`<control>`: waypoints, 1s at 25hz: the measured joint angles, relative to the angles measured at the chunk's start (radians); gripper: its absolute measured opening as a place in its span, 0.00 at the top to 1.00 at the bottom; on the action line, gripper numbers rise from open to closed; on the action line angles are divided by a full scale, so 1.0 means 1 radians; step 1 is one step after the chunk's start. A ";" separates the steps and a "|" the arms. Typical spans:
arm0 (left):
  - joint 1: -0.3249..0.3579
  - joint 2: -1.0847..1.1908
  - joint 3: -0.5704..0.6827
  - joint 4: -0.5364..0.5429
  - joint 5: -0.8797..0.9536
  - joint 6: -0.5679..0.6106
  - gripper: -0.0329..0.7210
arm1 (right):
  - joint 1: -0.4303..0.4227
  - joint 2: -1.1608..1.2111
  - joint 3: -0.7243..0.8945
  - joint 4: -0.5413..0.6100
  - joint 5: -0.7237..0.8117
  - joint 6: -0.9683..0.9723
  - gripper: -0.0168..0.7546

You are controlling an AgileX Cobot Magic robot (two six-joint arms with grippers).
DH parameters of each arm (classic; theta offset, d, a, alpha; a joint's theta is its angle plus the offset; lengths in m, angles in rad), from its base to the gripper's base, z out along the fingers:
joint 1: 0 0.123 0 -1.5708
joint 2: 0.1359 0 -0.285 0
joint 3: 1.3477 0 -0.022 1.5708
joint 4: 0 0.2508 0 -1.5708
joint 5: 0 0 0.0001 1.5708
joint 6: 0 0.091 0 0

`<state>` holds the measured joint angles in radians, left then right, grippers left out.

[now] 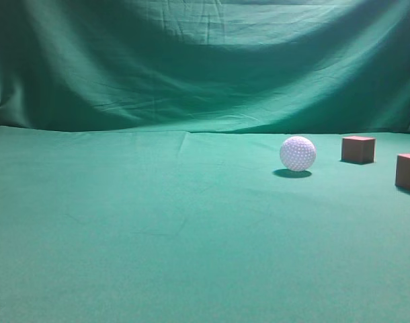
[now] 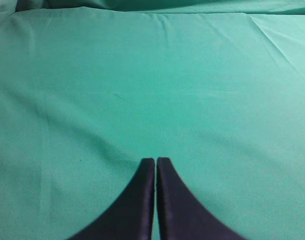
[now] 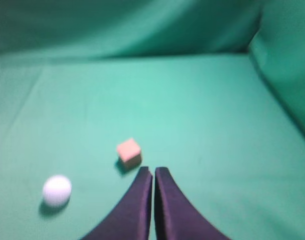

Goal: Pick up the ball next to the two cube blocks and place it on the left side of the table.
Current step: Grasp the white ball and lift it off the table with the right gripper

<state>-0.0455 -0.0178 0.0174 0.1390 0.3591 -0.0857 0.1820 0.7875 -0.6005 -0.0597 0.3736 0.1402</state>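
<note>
Green cloth is seen everywhere: a creased backdrop (image 1: 205, 60) is draped behind the table (image 1: 124, 235), whose covering is plain and only lightly wrinkled.

In the exterior view, the ball (image 1: 298, 153) is found resting on the table right of centre, with the two cube blocks further right. One cube (image 1: 358, 149) stands near the ball but apart from it; the other cube (image 1: 408, 172) is cut off by the right edge of the frame. No arm or gripper is shown here, and the left half of the table is seen bare.

In the left wrist view, the left gripper (image 2: 156, 161) is shown with its dark fingers pressed together, nothing between them. Only cloth lies ahead of it; the ball is not seen from this side.

In the right wrist view, which is somewhat blurred, the right gripper (image 3: 153, 171) is likewise closed and empty. The ball (image 3: 57, 190) lies to the left of the jaws and clear of them, while one cube (image 3: 129, 152) sits just ahead of the fingertips, slightly left. The second cube is not visible here. The right arm is judged the nearer one; its jaws would need opening and shifting leftward, past the cube, before any grasp. Being round, the ball offers no preferred axis and may roll if nudged.
</note>
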 joint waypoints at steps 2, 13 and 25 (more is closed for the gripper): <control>0.000 0.000 0.000 0.000 0.000 0.000 0.96 | 0.048 0.093 -0.091 0.006 0.138 -0.014 0.98; 0.000 0.000 0.000 0.000 0.000 0.000 0.96 | 0.295 0.643 -0.458 0.034 0.427 -0.120 0.98; 0.000 0.000 0.000 0.000 0.000 0.000 0.96 | 0.324 0.998 -0.591 0.113 0.309 -0.130 0.22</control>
<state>-0.0455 -0.0178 0.0174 0.1390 0.3591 -0.0857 0.5055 1.7856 -1.1913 0.0534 0.6822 0.0100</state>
